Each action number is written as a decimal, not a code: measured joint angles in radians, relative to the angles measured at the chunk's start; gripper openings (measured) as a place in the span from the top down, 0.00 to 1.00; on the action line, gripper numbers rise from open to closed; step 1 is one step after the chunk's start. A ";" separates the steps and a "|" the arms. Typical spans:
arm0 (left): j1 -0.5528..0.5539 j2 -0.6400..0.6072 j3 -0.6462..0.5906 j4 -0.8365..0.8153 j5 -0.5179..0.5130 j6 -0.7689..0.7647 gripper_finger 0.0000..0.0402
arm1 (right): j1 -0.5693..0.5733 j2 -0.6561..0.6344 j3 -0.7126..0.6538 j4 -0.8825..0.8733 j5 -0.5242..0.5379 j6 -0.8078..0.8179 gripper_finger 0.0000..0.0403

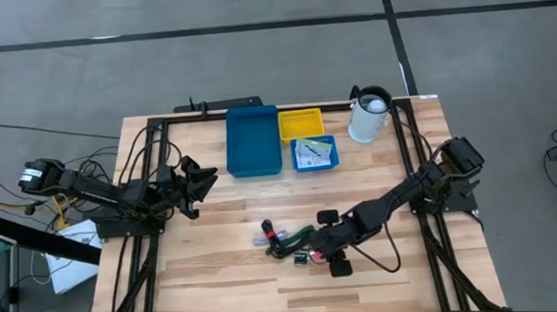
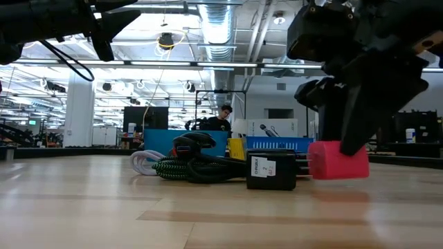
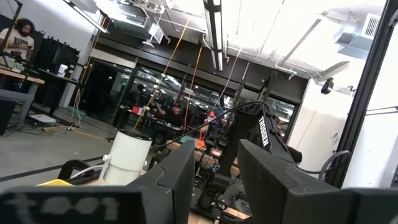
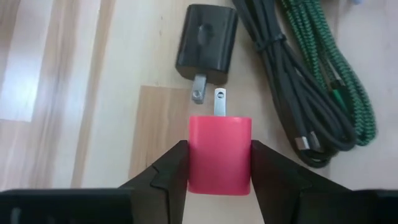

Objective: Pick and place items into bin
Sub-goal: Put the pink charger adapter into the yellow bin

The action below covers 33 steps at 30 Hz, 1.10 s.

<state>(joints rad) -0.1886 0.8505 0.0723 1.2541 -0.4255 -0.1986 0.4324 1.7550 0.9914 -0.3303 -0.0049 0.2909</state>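
Observation:
My right gripper (image 4: 220, 163) is shut on a small red plug block (image 4: 220, 140) whose two metal prongs (image 4: 219, 101) point away from the fingers. In the high view this gripper (image 1: 321, 259) is at the table's middle, near the front. A black plug block (image 4: 206, 43) lies flat on the wood just beyond it. Beside that lie a coiled black cable (image 4: 283, 87) and a green braided cable (image 4: 339, 78), and a white coil (image 2: 142, 163) lies behind them. My left gripper (image 1: 199, 178) hangs open over the table's left part, tipped upward and holding nothing. My right gripper pinches the red block's two opposite sides (image 4: 194, 163) between its two fingers, at the end away from the prongs. The fingers slant steeply down from the table's right. In the low view the block (image 2: 338, 160) sits level, and its underside looks just clear of the wood.
Along the far edge stand a large blue bin (image 1: 253, 141), a yellow bin (image 1: 301, 124) and a small blue bin (image 1: 329, 163) with white cards in it. The white jug (image 1: 368, 116) stands to their right. A person sits in the room beyond the table.

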 joint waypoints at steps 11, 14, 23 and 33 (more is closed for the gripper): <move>0.000 0.000 0.000 0.000 0.000 0.000 0.72 | -0.003 -0.001 0.129 -0.212 0.003 -0.035 0.65; 0.000 0.000 0.000 0.000 0.000 0.000 0.72 | -0.008 -0.001 0.182 -0.274 0.004 -0.060 0.65; 0.000 0.000 0.000 0.000 0.000 0.000 0.72 | -0.062 -0.002 0.363 -0.503 0.065 -0.147 0.65; 0.000 0.000 0.000 -0.009 0.000 -0.005 0.72 | -0.229 -0.003 0.610 -0.713 0.119 -0.310 0.65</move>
<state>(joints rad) -0.1883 0.8509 0.0719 1.2449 -0.4252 -0.2039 0.2031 1.7523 1.6016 -1.0437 0.1143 -0.0192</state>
